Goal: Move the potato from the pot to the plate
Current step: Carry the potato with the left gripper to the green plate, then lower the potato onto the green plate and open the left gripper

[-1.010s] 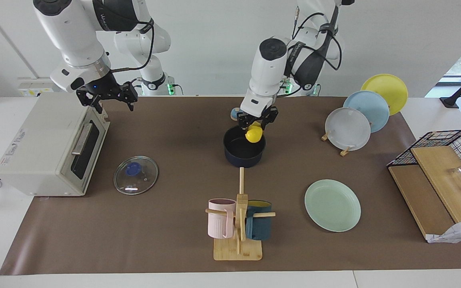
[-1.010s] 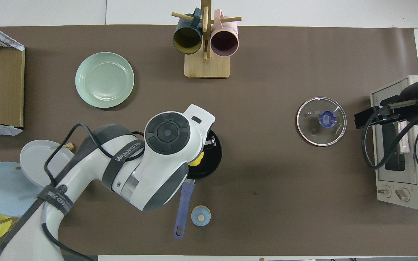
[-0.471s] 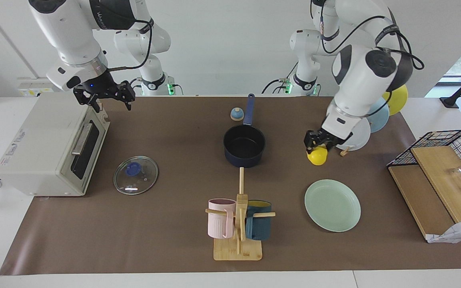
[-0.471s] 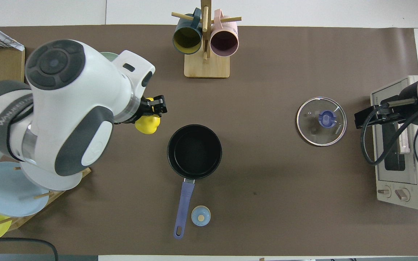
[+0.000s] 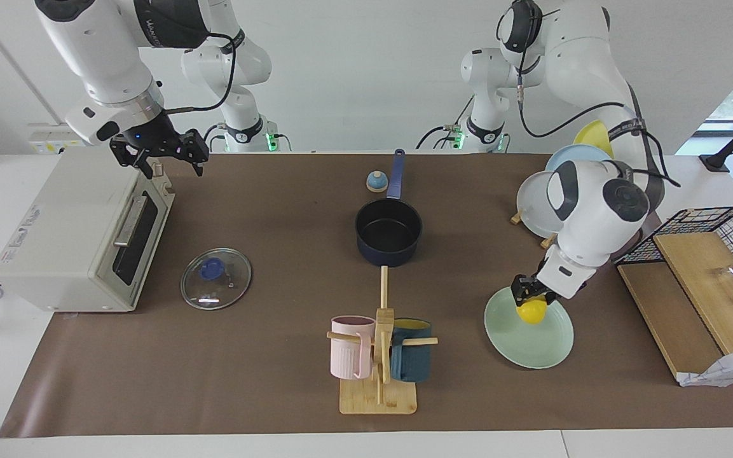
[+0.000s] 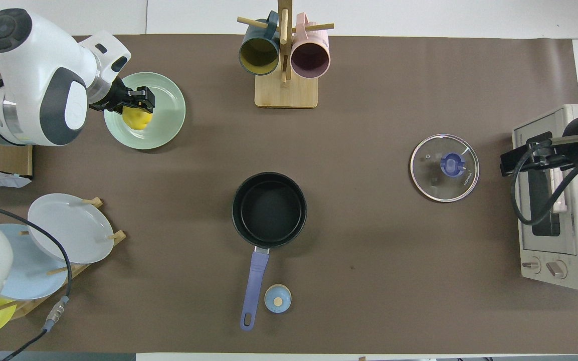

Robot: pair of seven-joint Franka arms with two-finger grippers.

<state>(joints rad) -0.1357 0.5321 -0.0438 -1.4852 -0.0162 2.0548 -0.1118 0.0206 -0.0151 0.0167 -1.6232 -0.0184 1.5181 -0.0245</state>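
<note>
The yellow potato [image 5: 531, 312] [image 6: 137, 119] is gripped from above by my left gripper [image 5: 530, 303] [image 6: 137, 106], which is shut on it. It hangs low over the mint-green plate [image 5: 534, 348] [image 6: 166, 126], near the middle of the plate; whether it touches the plate I cannot tell. The navy pot [image 5: 388, 233] [image 6: 269, 208] stands mid-table with nothing in it, its blue handle [image 6: 253, 283] pointing toward the robots. My right gripper [image 5: 173, 166] [image 6: 512, 161] waits open above the toaster oven's top corner, holding nothing.
A toaster oven [image 5: 80, 232] stands at the right arm's end, with a glass lid [image 5: 216, 278] beside it. A mug rack [image 5: 379, 356] is farther from the robots than the pot. A plate rack [image 5: 534, 207] and a wire basket [image 5: 709, 248] stand near the plate. A small blue knob [image 5: 376, 182] lies by the pot handle.
My left gripper lifted the potato out of the pot, carried it toward the left arm's end of the table and lowered it over the green plate. The right gripper shifted slightly.
</note>
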